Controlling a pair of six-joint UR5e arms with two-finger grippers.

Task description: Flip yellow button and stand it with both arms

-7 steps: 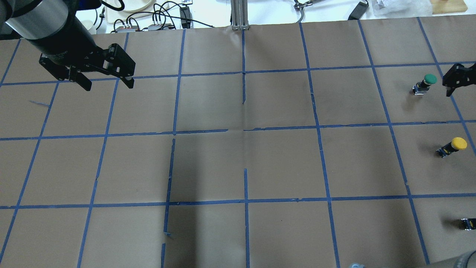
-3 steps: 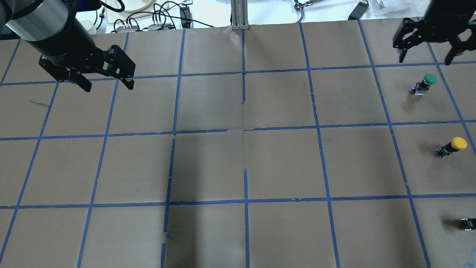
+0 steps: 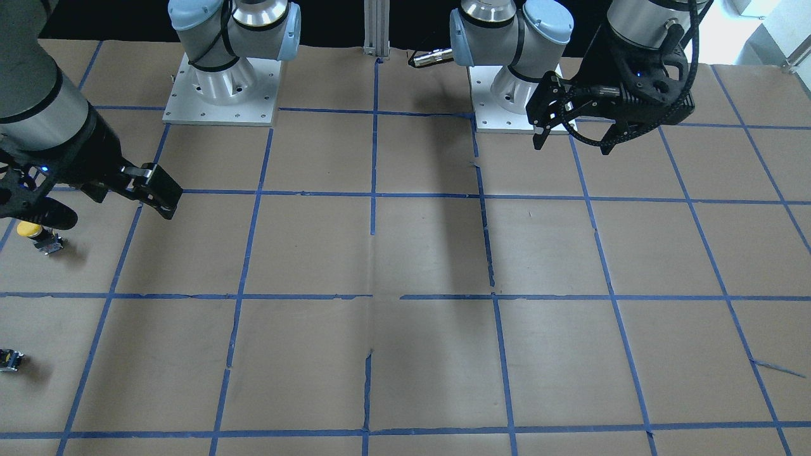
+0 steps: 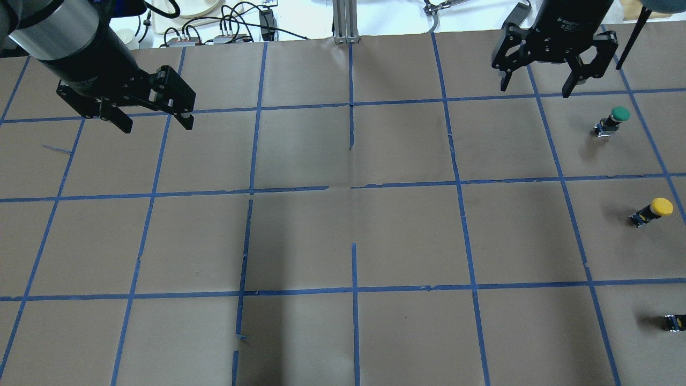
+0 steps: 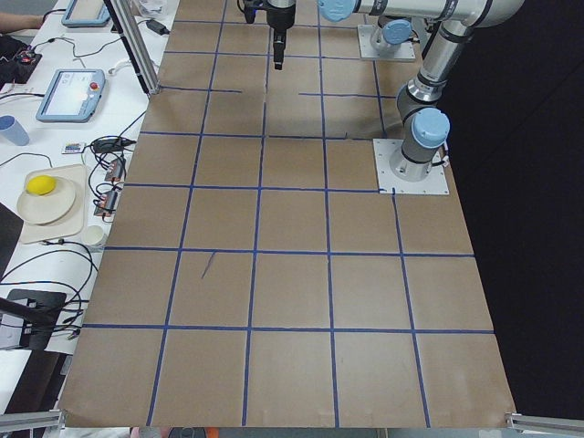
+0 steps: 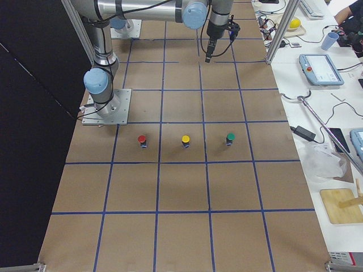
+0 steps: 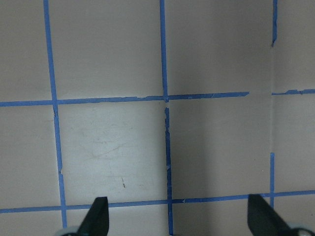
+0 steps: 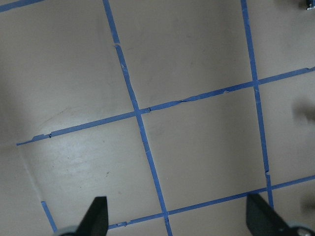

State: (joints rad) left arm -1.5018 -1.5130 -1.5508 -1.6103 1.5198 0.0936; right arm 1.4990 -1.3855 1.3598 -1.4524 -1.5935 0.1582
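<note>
**A:** Front-facing view first. Where is the yellow button (image 3: 30, 229)?

**B:** At the far left, on the brown-papered table (image 3: 431, 253). Its cap is partly hidden behind the camera housing of the right gripper (image 3: 117, 215). That gripper's fingers are spread wide with nothing between them. The left gripper (image 3: 570, 147) is up at the view's right, also spread and empty.

**A:** And overhead?

**B:** The yellow button (image 4: 654, 210) sits near the right edge, well apart from both grippers. The green button (image 4: 613, 120) is in the next square beyond it. The right gripper (image 4: 536, 90) is over the table's far side with its fingers wide apart, holding nothing. The left gripper (image 4: 158, 126) is far off on the left side, equally spread and empty.

**A:** Exterior left?

**B:** The left gripper (image 5: 276, 55) points down, small and distant. From there I cannot tell how far apart its fingers are.

**A:** Exterior right?

**B:** Three buttons stand in a row: the red button (image 6: 142, 140) nearest the robot, the yellow button (image 6: 185, 140) in the middle and the green button (image 6: 230, 138) farthest out. The yellow one looks to stand on its body, cap up. The right gripper (image 6: 208, 52) points down well beyond them.

**A:** Wrist cameras?

**B:** The left gripper (image 7: 180, 221) shows both fingertips far apart, with only table and blue tape (image 7: 165, 49) between them. The right gripper (image 8: 180, 221) looks the same — wide and empty.
</note>
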